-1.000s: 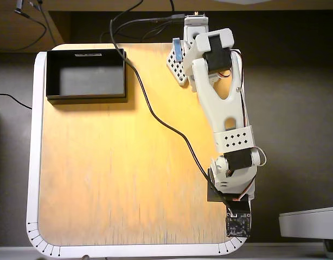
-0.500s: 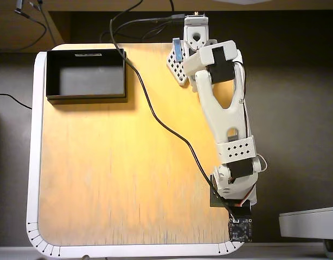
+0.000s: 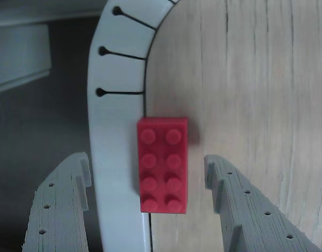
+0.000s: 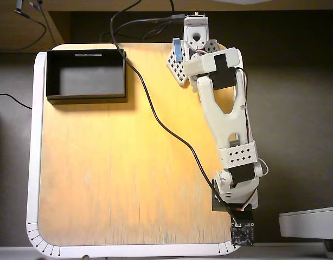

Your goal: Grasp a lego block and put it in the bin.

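Observation:
In the wrist view the red lego block (image 3: 162, 164) lies flat, studs up, on the wooden tabletop right at its white rim. My gripper (image 3: 146, 167) is open, one grey finger (image 3: 64, 202) over the rim on the left, the other finger (image 3: 239, 205) on the right, and the block sits between them untouched. In the overhead view the arm (image 4: 226, 119) reaches to the table's lower right corner, and its wrist hides both the block and the fingers. The black bin (image 4: 86, 75) stands at the table's upper left corner.
The white rim (image 3: 116, 105) with black tick marks curves past the block, and the table drops off just left of it. A black cable (image 4: 155, 116) crosses the tabletop toward the wrist. A white object (image 4: 310, 222) sits off the table at lower right.
In the overhead view the arm has stretched further toward the lower right corner, and the wrist has moved down and slightly right.

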### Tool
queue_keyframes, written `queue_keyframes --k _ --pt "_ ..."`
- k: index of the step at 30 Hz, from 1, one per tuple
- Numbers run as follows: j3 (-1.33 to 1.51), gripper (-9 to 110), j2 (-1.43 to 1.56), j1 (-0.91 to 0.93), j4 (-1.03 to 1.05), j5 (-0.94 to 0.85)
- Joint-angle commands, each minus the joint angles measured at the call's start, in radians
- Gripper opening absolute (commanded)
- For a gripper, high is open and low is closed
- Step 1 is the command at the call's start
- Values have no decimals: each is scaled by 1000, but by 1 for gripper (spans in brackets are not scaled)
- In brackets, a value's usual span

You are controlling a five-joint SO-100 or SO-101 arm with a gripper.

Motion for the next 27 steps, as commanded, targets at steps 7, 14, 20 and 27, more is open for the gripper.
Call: queue_keyframes --k 7,14,20,27 --pt "-137 22 -9 -9 -35 -6" --pt "-137 22 -26 -2 -52 -8" --pt "-137 17 -37 3 -60 8" --pt "-133 14 -51 11 -58 12"
